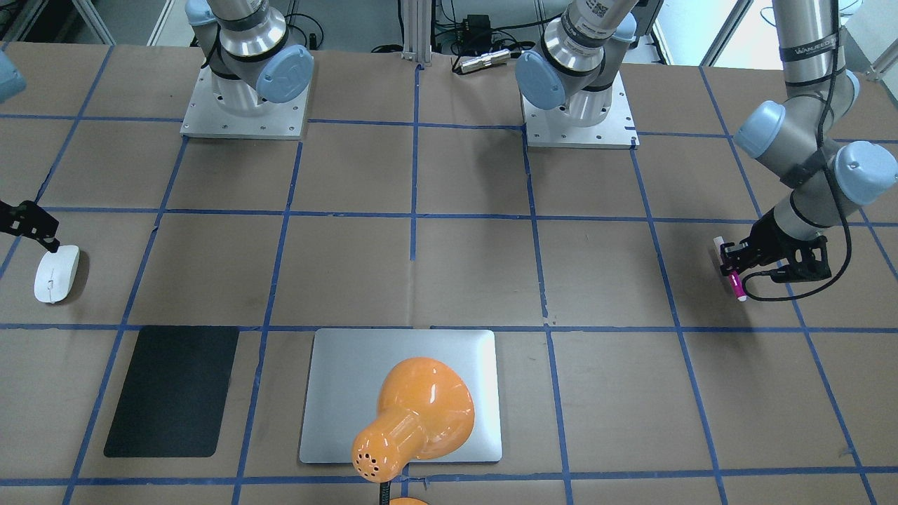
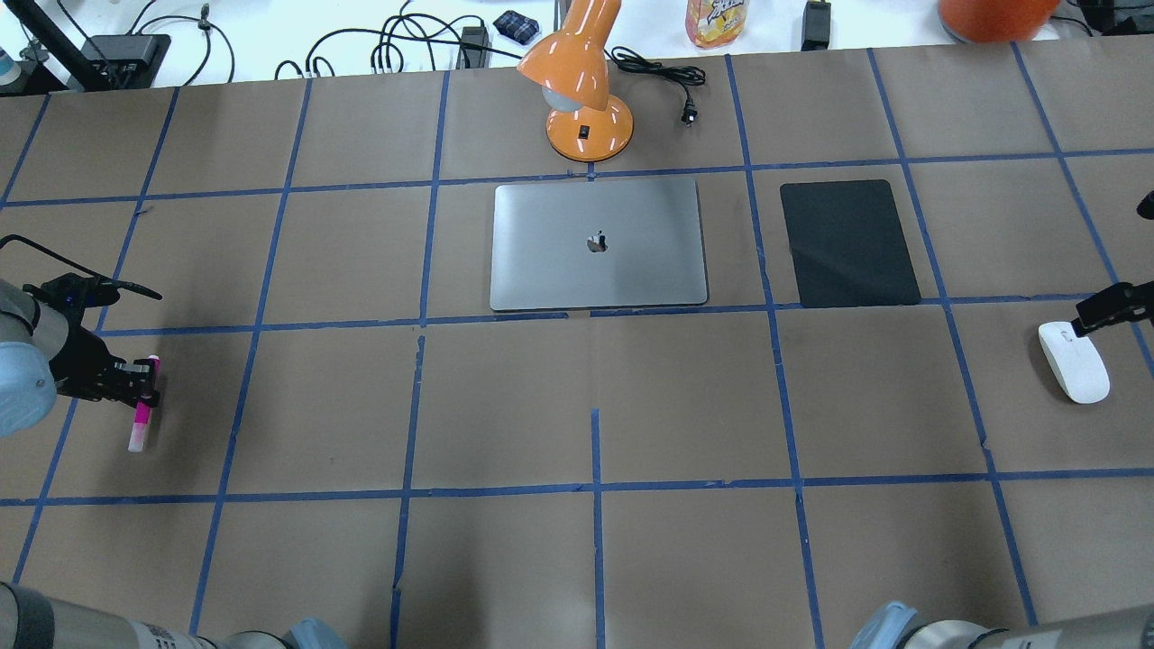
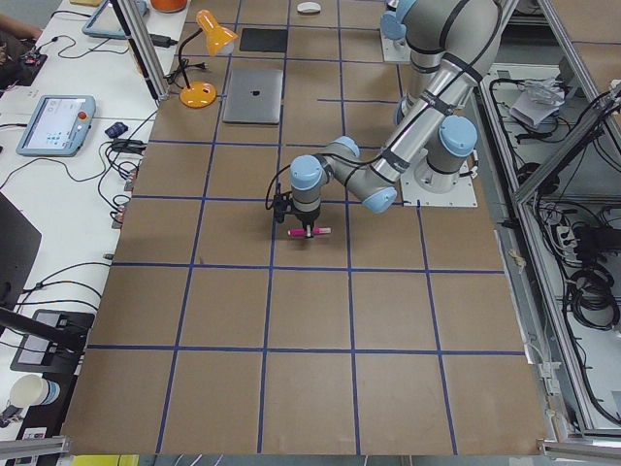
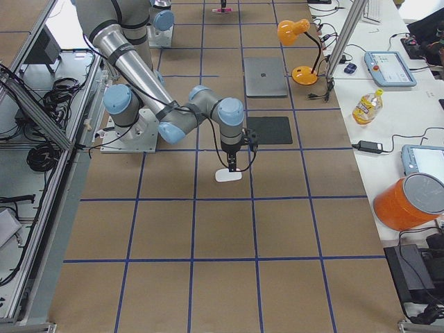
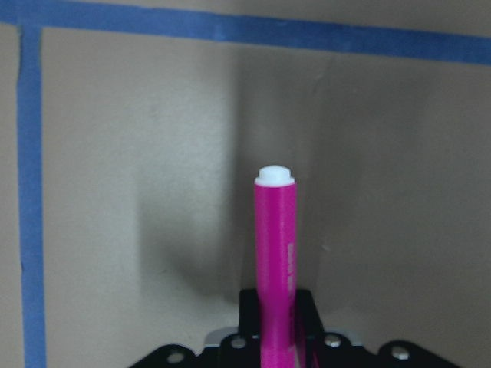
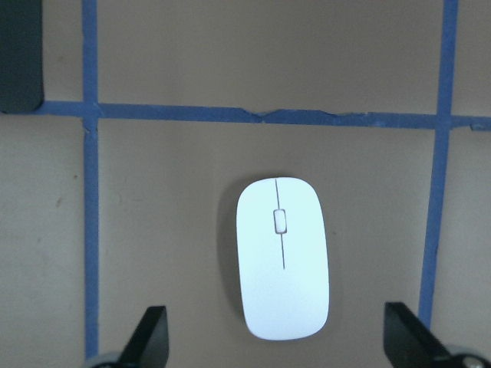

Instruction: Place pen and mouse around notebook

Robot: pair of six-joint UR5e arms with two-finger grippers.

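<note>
Well clear of notebook: pen, mouse

In the front view the shade of the orange lamp hides the middle of the notebook on its side toward the table's operator-side edge. In the left wrist view the pen runs off the bottom edge, its lower end hidden between the left gripper's fingers, so that end cannot be made out. The right gripper's fingertips are cut by the bottom edge of its wrist view, where the black mat shows only a corner. From the table's left end the mouse is too small for detail.
</note>
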